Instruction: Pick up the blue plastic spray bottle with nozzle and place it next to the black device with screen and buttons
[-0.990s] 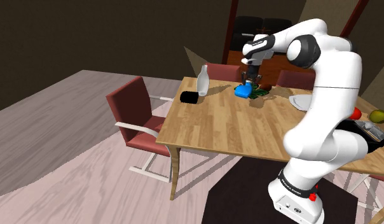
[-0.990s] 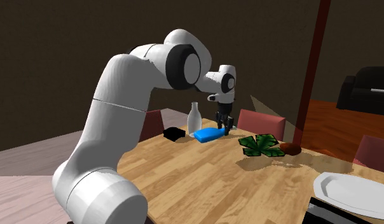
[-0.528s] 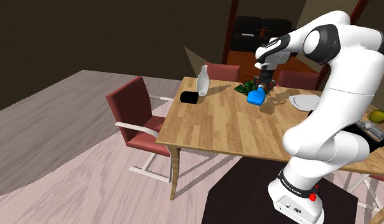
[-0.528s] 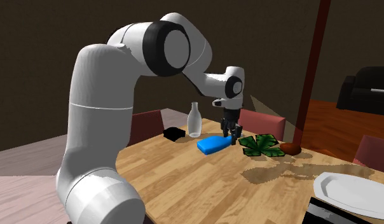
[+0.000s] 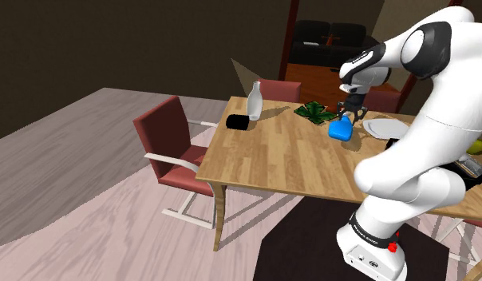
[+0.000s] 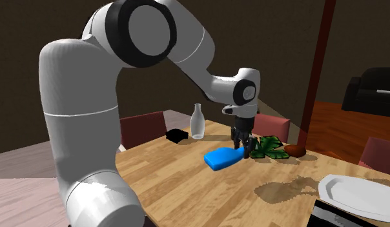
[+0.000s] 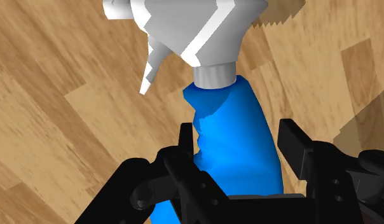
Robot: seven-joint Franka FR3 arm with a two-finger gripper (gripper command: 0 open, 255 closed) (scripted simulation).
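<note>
The blue spray bottle (image 5: pixel 340 128) with a white nozzle head hangs a little above the wooden table (image 5: pixel 271 160), and my gripper (image 5: pixel 349 113) is shut on it. In the second exterior view the bottle (image 6: pixel 223 158) tilts below the gripper (image 6: pixel 242 149), with its shadow on the wood towards the plate. In the wrist view the blue body (image 7: pixel 238 143) sits clasped between the fingers (image 7: pixel 186 147), and the white trigger head (image 7: pixel 184 28) points away. A dark flat device with a grey screen (image 5: pixel 474 166) lies at the shoulder view's right edge, partly behind the arm, and its dark edge (image 6: pixel 345 216) shows in the second exterior view.
A clear glass bottle (image 5: pixel 255 100) and a small black object (image 5: pixel 238 121) stand at the table's far corner. A green leafy item (image 5: pixel 314 112) and a white plate (image 5: pixel 385 128) lie near the gripper. A red chair (image 5: pixel 171 140) stands beside the table.
The arm has lifted the blue bottle off the table beside the green item and carried it towards the shoulder view's right, close to the white plate.
</note>
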